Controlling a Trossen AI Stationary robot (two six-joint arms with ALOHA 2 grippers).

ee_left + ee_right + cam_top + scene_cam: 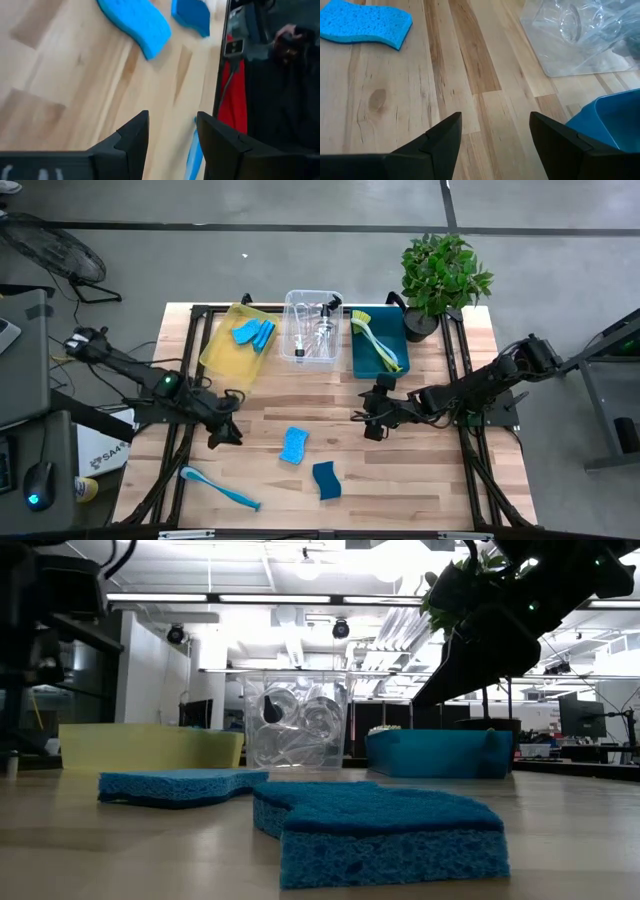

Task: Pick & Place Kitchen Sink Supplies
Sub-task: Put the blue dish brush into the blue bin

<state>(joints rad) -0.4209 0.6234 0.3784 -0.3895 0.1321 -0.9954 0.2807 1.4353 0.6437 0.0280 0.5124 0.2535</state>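
Two blue sponges lie flat on the wooden table: a lighter one (294,445) (180,787) (135,20) (365,22) and a darker one (326,479) (385,830) (192,15). A blue dish brush (220,488) (194,155) lies near the table's near left corner. My left gripper (225,430) (172,145) hovers open, left of the sponges and over bare wood beyond the brush. My right gripper (372,420) (495,135) is open over bare wood, right of the lighter sponge. More sponges (252,333) lie in the yellow bin, clear bottles (312,328) in the clear bin, and a yellow-green brush (377,340) in the teal bin.
Three bins stand in a row at the table's far side: yellow (215,350) (150,747), clear (292,305) (297,725) (585,35) and teal (360,365) (440,753) (605,120). A potted plant (440,275) stands at the far right corner. Bare wood lies between the grippers.
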